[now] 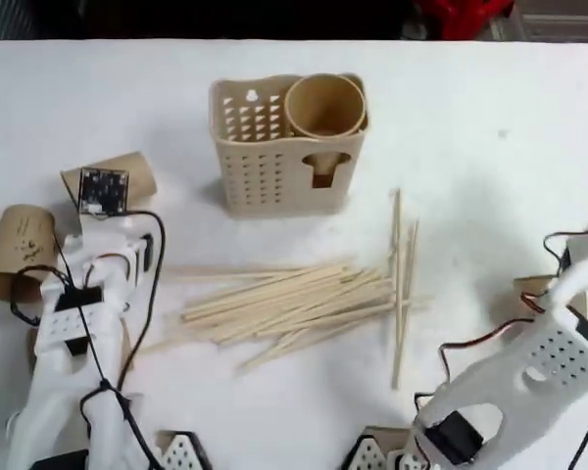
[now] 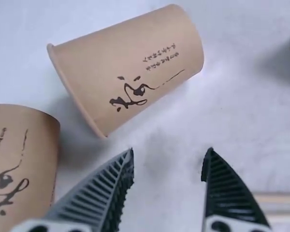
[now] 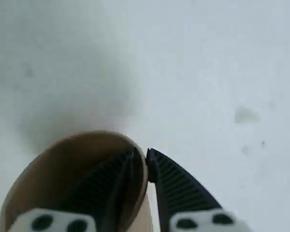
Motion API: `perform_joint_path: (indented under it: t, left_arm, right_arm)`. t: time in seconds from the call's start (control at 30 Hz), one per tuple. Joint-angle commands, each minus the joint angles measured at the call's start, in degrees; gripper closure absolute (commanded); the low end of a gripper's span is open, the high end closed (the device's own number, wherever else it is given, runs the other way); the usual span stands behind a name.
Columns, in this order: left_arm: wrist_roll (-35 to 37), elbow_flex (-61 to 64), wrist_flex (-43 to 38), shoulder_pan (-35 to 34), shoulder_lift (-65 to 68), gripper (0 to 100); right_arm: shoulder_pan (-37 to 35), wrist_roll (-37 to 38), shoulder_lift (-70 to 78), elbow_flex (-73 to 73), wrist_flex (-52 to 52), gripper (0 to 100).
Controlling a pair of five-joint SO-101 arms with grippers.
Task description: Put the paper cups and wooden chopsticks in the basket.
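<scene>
A beige slotted basket stands at the back centre with one paper cup upright inside it. Wooden chopsticks lie in a loose pile in front of it. Two paper cups lie on their sides at the left. My left gripper is open just short of the nearer lying cup, with another cup beside it. My right gripper is shut on the rim of a paper cup, one finger inside and one outside; that cup peeks out beside the right arm.
The left arm stands at the front left and the right arm at the front right. Two chopsticks lie close to the left gripper. White tabletop stretches right of the basket.
</scene>
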Motion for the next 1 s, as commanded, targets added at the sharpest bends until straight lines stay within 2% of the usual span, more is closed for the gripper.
perform_joint_path:
  t: [0.0,0.13,0.2,0.4,0.63,0.83,0.97]
  left_arm:
    - [-0.8,-0.4,-1.3,1.2,-1.6,75]
    - [-0.8,-0.4,-1.3,1.2,-1.6,75]
    - [-0.8,-0.4,-1.3,1.2,-1.6,75]
    - [-0.8,-0.4,-1.3,1.2,-1.6,75]
    - [-0.8,-0.4,-1.3,1.2,-1.6,75]
    - [-0.8,-0.4,-1.4,1.2,-1.6,75]
    - [-0.8,-0.4,-1.4,1.2,-1.6,75]
  right_arm:
    - [2.9,1.2,-2.9,1.2,-1.4,98.1]
    - [3.1,4.5,-3.4,1.6,-0.4,98.1]
    - [2.9,3.4,-3.6,1.0,0.7,98.1]
    - [-0.3,-8.5,-10.3,-4.0,0.7,98.1]
    - [-7.7,-21.6,-22.3,-8.1,-1.2,98.1]
    - [-10.5,-25.8,-27.9,-8.1,-1.1,98.1]
    - [-11.8,-25.8,-33.5,-6.8,1.7,98.1]
